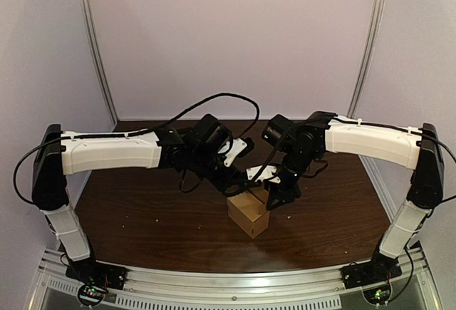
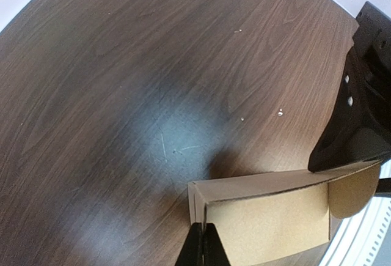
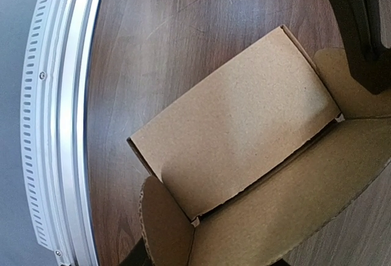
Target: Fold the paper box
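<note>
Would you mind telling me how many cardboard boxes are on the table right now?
1. The paper box stands open near the middle of the table; the left arm and right arm could hide another.

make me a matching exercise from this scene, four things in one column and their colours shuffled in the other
Things:
1. paper box
2. table
3. rail at the near edge
4. left forearm shell

Colours:
a. silver
b. white
c. light brown
d. dark brown

Pairs: 1-c, 2-d, 3-a, 4-b
</note>
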{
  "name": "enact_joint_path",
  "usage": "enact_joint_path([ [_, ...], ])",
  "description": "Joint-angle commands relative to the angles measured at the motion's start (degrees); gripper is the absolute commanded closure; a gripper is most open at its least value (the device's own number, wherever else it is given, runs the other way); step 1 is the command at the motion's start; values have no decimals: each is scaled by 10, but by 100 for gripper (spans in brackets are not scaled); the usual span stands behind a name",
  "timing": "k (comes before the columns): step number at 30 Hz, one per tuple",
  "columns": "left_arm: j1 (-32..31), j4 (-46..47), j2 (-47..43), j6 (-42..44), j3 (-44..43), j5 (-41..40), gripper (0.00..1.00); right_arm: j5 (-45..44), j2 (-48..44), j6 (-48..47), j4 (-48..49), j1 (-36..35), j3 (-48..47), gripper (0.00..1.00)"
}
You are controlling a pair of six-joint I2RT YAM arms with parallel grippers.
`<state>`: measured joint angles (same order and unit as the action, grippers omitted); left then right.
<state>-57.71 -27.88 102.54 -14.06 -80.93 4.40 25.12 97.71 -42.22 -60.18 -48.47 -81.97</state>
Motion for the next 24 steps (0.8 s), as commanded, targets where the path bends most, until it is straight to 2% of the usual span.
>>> enact_joint_path([
  [1, -11, -32, 3, -12, 29, 0, 100, -23, -14, 9, 12, -9, 5, 60],
  [24, -17, -40, -6, -17, 49, -14, 100, -58, -13, 18, 9, -27, -2, 62],
])
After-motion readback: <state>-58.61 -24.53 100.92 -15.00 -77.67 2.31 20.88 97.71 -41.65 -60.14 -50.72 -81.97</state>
